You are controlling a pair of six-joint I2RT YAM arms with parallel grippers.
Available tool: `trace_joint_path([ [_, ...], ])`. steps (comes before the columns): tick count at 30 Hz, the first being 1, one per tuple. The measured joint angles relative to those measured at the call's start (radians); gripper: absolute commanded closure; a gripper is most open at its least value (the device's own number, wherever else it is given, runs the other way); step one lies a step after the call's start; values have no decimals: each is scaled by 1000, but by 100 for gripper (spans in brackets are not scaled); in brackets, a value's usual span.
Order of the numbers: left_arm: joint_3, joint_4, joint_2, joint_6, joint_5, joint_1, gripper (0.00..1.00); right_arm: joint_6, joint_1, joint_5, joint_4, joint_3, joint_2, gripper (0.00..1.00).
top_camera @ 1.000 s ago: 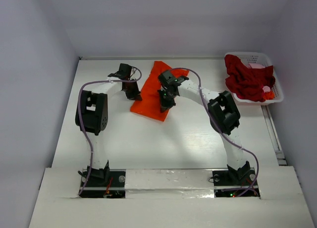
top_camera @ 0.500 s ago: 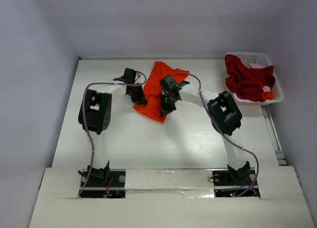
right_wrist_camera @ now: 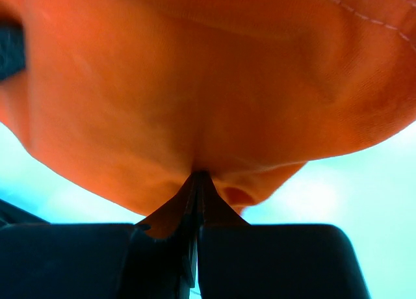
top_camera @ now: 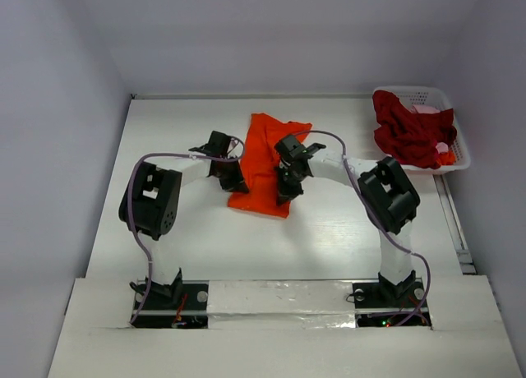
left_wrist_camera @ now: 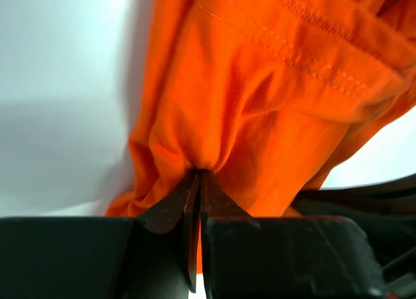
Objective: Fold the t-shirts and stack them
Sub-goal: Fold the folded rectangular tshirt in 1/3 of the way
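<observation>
- We see the white table [top_camera: 329, 238] carrying everything, with both arms reaching from its near edge toward the middle
- The orange-red t-shirt [top_camera: 265, 152] lies at the centre of the table as a long, narrowed band running from the far side toward us, its far end wider and creased, its near end between the two grippers
- The white lattice basket [top_camera: 463, 148] sits at the far right corner of the table, well apart from the orange-red t-shirt
- The dark crimson t-shirt [top_camera: 409, 135] is heaped loosely in that basket, filling most of it and draping over its left rim
- The left gripper [left_wrist_camera: 198, 175] has its jaws pressed together on the left edge of the orange-red t-shirt, and we see the cloth puckering into folds right at the fingertips
- The right gripper [right_wrist_camera: 197, 177] is likewise pinched tight on the shirt's right edge, with the fabric bulging above its tips
- A bit of pink cloth [top_camera: 427, 109] peeks out at the far side of the basket, behind the crimson heap
</observation>
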State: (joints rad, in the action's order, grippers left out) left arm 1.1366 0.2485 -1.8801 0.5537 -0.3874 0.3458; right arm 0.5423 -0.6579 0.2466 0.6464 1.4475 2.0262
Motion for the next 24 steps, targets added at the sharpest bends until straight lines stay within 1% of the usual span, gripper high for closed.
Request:
trace_joint_path([
  [7,-125,16,101,42,12,81,100,5,-5,-6,-4,-91,-80,100],
  [12,-176,36,145,69,17,128,100,14,-5,-2,-30,-183,-126,100],
  [24,-254,76,224,108,34,161,100,44,-5,16,-108,-380,-256,100],
])
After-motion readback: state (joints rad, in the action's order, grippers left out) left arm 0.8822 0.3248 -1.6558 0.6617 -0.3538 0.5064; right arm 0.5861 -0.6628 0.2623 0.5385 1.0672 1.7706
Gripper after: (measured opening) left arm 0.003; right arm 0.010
